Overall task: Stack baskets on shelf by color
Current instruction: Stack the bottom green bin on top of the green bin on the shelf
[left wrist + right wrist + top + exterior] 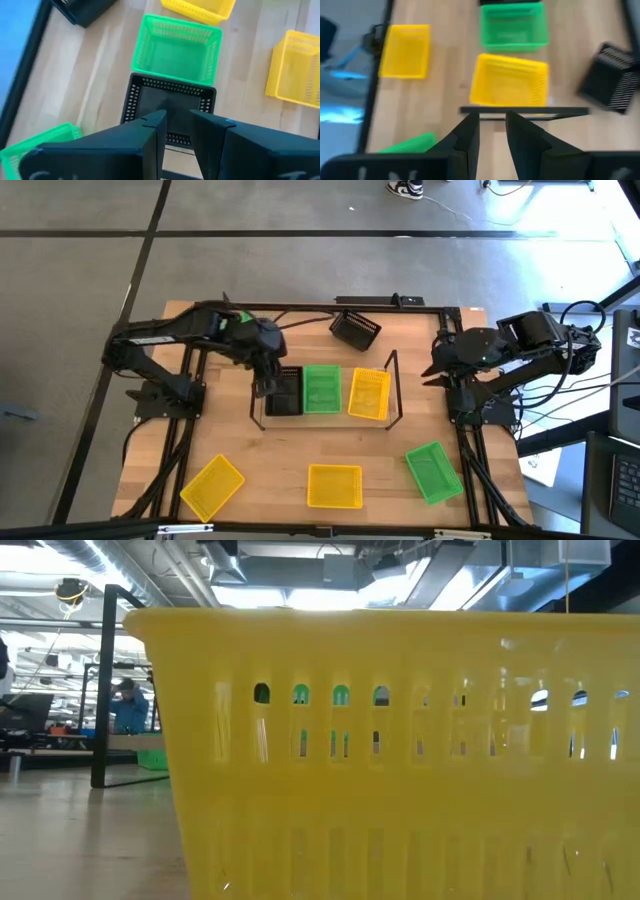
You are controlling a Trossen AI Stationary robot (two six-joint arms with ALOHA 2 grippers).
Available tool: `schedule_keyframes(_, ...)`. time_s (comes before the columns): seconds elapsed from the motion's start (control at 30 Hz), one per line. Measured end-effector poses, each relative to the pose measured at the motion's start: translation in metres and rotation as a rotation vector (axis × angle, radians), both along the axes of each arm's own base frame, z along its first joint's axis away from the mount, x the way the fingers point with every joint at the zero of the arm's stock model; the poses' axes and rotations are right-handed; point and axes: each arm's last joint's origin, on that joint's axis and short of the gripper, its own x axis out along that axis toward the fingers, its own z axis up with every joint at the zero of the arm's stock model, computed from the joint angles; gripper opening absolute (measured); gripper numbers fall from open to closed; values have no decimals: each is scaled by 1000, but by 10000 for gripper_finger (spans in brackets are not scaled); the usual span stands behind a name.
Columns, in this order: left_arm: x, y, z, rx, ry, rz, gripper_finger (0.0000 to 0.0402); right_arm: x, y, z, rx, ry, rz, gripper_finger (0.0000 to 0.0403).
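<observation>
Black basket [284, 392] sits under the left tool [264, 385], fingers slightly apart; no writing legible.

Left arm: stretched in from the left edge, elbow bent, wrist tipped down.
Left end effector [266, 385]: pointing down, fingers [155, 131] a narrow gap apart.
Right arm: folded at the right edge.
Right end effector [432, 370]: fingers [470, 131] slightly parted.

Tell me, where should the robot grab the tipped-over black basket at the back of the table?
Probably by its flared rim. The black basket lies tilted, so a pincer coming from above could close over one thin wall. The right pincer is moving nearby.
</observation>
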Motion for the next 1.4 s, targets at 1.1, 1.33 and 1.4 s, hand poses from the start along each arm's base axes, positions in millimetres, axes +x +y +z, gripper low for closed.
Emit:
schedule_keyframes(1.1,-17,-42,12,23,-87,-10,70,9,57,-156,42,671,324,94)
schedule_keyframes(1.33,-17,-42,12,23,-87,-10,70,16,67,-192,82,569,329,94)
schedule_keyframes(1.4,-17,-42,12,23,-87,-10,70,17,68,-201,93,549,325,94)
